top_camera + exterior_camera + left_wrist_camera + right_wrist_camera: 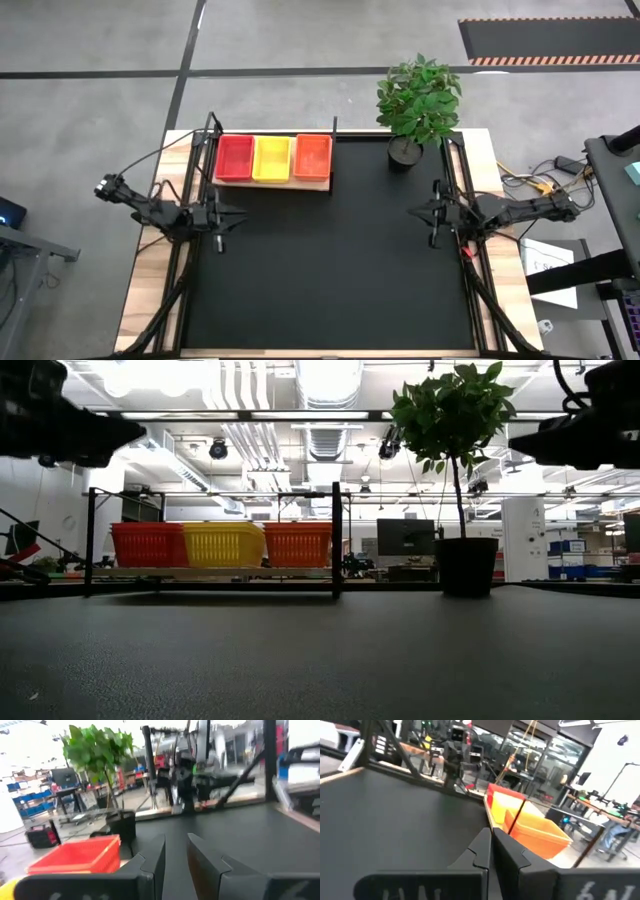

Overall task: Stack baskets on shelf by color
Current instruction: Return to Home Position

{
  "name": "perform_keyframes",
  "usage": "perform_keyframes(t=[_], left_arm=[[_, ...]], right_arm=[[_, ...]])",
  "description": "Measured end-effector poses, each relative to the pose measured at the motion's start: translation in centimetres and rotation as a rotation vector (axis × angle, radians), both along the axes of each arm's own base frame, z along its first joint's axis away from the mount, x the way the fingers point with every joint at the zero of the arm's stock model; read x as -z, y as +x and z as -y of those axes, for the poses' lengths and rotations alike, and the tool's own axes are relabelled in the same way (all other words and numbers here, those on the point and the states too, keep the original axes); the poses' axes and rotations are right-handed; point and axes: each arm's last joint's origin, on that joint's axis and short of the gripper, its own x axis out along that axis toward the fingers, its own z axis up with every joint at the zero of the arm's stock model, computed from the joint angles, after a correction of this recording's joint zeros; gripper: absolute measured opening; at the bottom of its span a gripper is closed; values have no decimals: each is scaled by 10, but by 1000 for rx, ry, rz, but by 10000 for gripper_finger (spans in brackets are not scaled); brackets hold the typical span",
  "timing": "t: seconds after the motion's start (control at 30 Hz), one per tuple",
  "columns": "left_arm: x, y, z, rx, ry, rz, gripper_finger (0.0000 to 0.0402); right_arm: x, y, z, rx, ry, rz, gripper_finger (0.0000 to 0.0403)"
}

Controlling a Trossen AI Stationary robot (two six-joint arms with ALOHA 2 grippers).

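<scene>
On the shelf (272,183) at the table's far left, a pinkish-red basket (234,157), a yellow basket (272,157) and an orange basket (312,156) stand side by side, bottoms on the board. I cannot tell how many are nested in each place. My left gripper (228,215) is drawn back at the mat's left edge, pointing level, with a narrow gap between its fingers (176,851) and nothing in it. At the right edge my right gripper (418,212) points level with its fingers shut (491,840) on nothing.
A potted plant (418,105) stands at the far right of the black mat (330,280). A black frame (337,540) stands around the shelf. Wooden table edges run along both sides, and cables lie off the table's right.
</scene>
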Motion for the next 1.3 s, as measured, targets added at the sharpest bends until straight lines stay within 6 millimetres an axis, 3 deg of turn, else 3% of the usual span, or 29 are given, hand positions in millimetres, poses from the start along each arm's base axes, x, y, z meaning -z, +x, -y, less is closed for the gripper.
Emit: perform_keyframes(t=[0.33,0.57,1.3], left_arm=[[-1,0,0,-23,-20,34,63],[0,1,0,-23,-15,26,63],[1,2,0,-22,-8,13,63]], right_arm=[[1,0,2,70,147,9,9],[1,1,2,71,65,-1,9],[2,1,2,64,65,-3,9]])
